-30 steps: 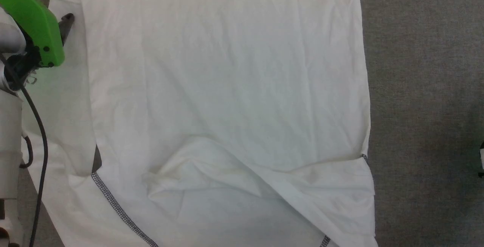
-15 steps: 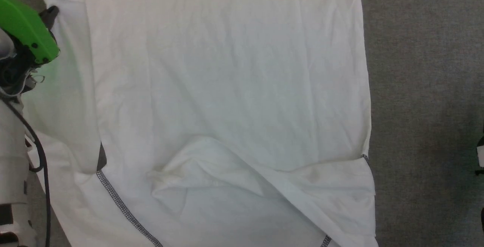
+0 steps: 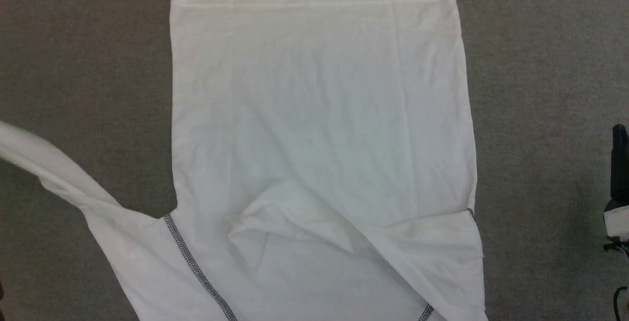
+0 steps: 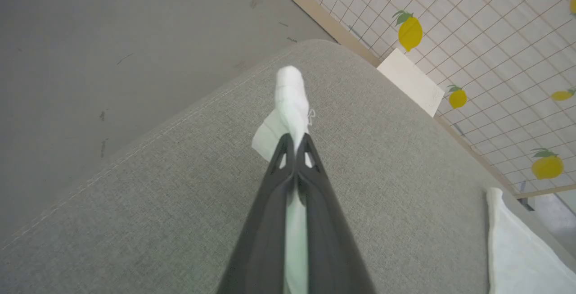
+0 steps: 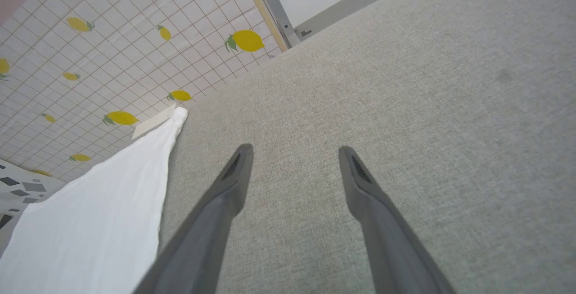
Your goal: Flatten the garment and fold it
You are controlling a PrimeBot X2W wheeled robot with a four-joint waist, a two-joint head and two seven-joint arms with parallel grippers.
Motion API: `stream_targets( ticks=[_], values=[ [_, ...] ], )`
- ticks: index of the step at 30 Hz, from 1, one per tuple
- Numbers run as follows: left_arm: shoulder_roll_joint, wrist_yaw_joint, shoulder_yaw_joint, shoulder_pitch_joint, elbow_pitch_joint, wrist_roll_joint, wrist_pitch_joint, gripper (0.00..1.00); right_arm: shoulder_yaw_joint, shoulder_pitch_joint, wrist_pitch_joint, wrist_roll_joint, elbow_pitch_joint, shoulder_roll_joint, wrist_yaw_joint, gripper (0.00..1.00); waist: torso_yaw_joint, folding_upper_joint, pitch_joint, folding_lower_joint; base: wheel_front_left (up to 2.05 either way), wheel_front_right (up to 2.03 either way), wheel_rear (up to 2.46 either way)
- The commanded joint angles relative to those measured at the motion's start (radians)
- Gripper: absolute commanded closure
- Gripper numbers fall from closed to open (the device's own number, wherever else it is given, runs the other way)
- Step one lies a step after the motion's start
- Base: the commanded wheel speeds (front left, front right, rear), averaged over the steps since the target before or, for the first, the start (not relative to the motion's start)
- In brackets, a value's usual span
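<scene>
Garment (image 3: pixel 319 114) lies spread on the grey upholstered surface (image 3: pixel 540 65), hem at the far end, torso mostly flat. You will see a raised fold across its near part, between two lines of dark zigzag stitching (image 3: pixel 196 267). One sleeve (image 3: pixel 49 163) runs out to the left, off the torso.

Left gripper (image 4: pixel 295 137): fingers pressed together on the sleeve's end, white cloth bunched past the tips.

Right gripper (image 5: pixel 294 150): fingers spread wide, nothing between them, over bare grey surface to the right of the garment, apart from it.

Lemon-print grid wall (image 4: pixel 472 37) beyond.
</scene>
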Motion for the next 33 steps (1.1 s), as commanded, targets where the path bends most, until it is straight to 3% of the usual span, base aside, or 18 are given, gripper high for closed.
stream_targets(
  ticks=[1,9,13,17,25,29,33],
  values=[
    [0.008,0.004,0.022,0.029,-0.005,-0.016,-0.027,1.0,0.0,0.013,-0.004,0.004,0.007,0.0,-0.001,0.0,0.043,0.0,-0.078,0.0,0.0,0.0,0.0],
    [-0.006,-0.008,0.109,0.161,-0.095,-0.055,-0.104,1.0,0.012,0.045,-0.013,0.015,0.041,0.0,-0.001,0.0,0.071,0.0,-0.163,0.0,0.0,0.0,0.0],
    [-0.045,-0.039,0.094,0.218,-0.201,-0.064,-0.107,1.0,0.023,0.058,-0.02,0.022,0.06,0.0,-0.001,0.0,0.073,0.0,-0.197,0.0,0.0,0.0,0.0],
    [-0.126,-0.059,0.038,0.261,-0.36,-0.084,-0.077,1.0,0.035,0.07,-0.029,0.03,0.079,0.0,-0.001,0.0,0.071,0.0,-0.227,0.0,0.0,0.0,0.0],
    [-0.308,-0.063,-0.216,0.329,-0.688,-0.078,0.053,1.0,0.06,0.096,-0.047,0.043,0.111,0.0,-0.001,0.0,0.058,0.0,-0.279,0.0,0.0,0.0,0.0],
    [-0.39,-0.055,-0.378,0.328,-0.755,-0.035,0.098,1.0,0.061,0.109,-0.051,0.048,0.116,0.0,-0.001,0.0,0.05,0.0,-0.288,0.0,0.0,0.0,0.0],
    [-0.433,-0.059,-0.531,0.31,-0.729,-0.012,0.117,1.0,0.07,0.113,-0.053,0.05,0.118,0.0,-0.001,0.0,0.03,0.0,-0.284,0.0,0.0,0.0,0.0]
  ],
)
